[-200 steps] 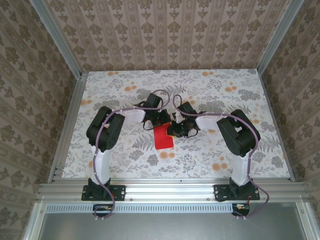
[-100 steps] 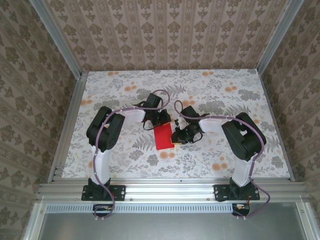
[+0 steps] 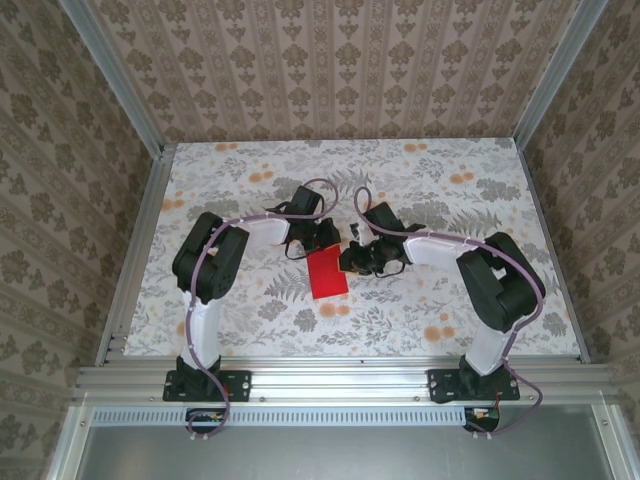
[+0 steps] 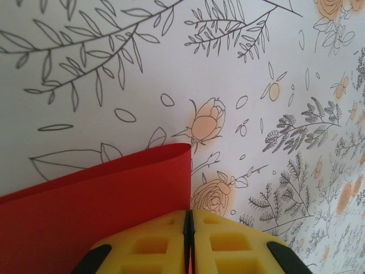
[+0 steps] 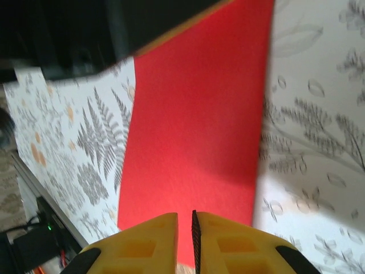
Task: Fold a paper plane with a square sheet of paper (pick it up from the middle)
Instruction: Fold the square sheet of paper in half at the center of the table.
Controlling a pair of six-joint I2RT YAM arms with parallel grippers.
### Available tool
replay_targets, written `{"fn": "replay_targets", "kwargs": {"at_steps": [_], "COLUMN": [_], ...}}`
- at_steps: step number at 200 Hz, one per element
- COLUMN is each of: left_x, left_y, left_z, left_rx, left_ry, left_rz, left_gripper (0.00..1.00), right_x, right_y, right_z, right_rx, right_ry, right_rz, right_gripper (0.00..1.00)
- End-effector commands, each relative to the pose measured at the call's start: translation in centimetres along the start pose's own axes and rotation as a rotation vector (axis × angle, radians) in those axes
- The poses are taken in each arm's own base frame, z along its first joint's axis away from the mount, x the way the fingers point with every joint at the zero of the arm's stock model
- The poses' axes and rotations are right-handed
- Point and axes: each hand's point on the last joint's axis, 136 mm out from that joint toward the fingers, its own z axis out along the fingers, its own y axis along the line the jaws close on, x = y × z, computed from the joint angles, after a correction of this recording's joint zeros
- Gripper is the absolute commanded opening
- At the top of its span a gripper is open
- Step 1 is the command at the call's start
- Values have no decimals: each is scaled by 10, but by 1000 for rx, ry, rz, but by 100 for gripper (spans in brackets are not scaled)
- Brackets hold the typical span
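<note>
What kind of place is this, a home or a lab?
Probably a robot test booth: metal frame, wallpapered walls, and a left arm and right arm bolted by a flowery table.

No text, label, brand, number or sign can be read anywhere. The paper (image 3: 328, 276) is plain red with no marks. Around the paper, the counter (image 3: 430, 165) carries just a printed flower-and-leaf pattern, and the walls (image 3: 330, 70) behind the paper have a repeated ornament.
</note>
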Motion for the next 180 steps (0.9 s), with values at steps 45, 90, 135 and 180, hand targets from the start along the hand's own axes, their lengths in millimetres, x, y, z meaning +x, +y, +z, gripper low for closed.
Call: {"fn": "replay_targets", "kwargs": {"at_steps": [45,90,135,180], "left_x": [8,6,-3,-1], "left_y": [17,10,-20,-29], "left_z": [-3,-7,-26,-32], "left_rx": [-64,-44,41,93], "left_ry": [29,23,-3,-8], "left_rz": [-16,-16,25,16], "left_gripper": [12,13,21,25], "right_x": [-18,-13,4,8], "right_y": [4,-9,-20,-24], "right_z": [23,32,31,33], "right_rx": [-34,19,47,65], "right_ry": [-18,17,70,93], "right_rz": [63,85,77,69], "right_gripper": [17,17,17,17]}}
